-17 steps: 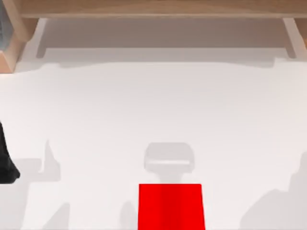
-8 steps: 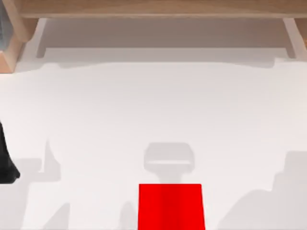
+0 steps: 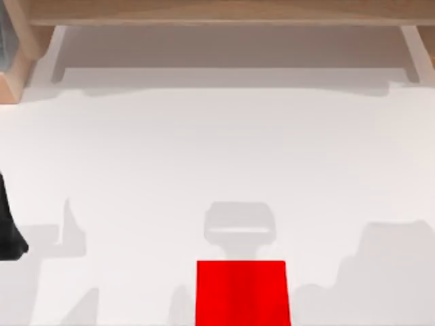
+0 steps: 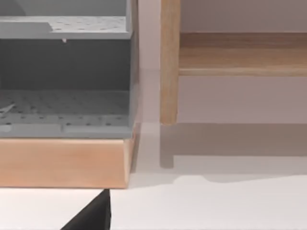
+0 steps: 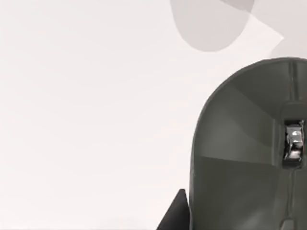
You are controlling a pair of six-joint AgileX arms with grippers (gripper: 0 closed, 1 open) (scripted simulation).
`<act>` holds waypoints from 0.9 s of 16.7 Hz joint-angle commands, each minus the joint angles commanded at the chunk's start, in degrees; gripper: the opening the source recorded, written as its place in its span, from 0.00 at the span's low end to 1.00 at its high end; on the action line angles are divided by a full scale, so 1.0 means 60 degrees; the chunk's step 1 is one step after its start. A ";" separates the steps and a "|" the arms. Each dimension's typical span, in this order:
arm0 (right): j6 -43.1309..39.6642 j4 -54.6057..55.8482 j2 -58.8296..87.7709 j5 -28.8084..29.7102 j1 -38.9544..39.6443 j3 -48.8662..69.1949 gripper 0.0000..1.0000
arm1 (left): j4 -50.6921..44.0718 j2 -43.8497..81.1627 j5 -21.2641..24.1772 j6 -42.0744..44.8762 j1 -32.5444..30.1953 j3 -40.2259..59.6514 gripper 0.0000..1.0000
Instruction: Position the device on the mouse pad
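White table; red mouse pad bare; wooden shelf behind; pincer states unclear.

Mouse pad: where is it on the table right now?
In the top view, the red mouse pad lies flat at the table's near edge, about midway between left and right, with nothing on it.

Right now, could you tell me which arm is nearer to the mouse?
Right. The mouse is close up in the right wrist view; the left arm is at the table's left edge.
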 joint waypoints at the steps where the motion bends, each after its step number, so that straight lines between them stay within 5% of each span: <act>1: 0.0000 0.0000 0.0000 0.0000 0.0000 0.0000 0.00 | 0.0000 0.0000 0.0000 0.0000 0.0000 0.0000 1.00; 8: -0.1393 0.0263 0.0123 0.0179 0.0889 0.0302 0.00 | 0.0000 0.0000 0.0000 0.0000 0.0000 0.0000 1.00; 15: -0.7522 0.0683 0.0792 0.0417 0.4120 0.1098 0.00 | 0.0000 0.0000 0.0000 0.0000 0.0000 0.0000 1.00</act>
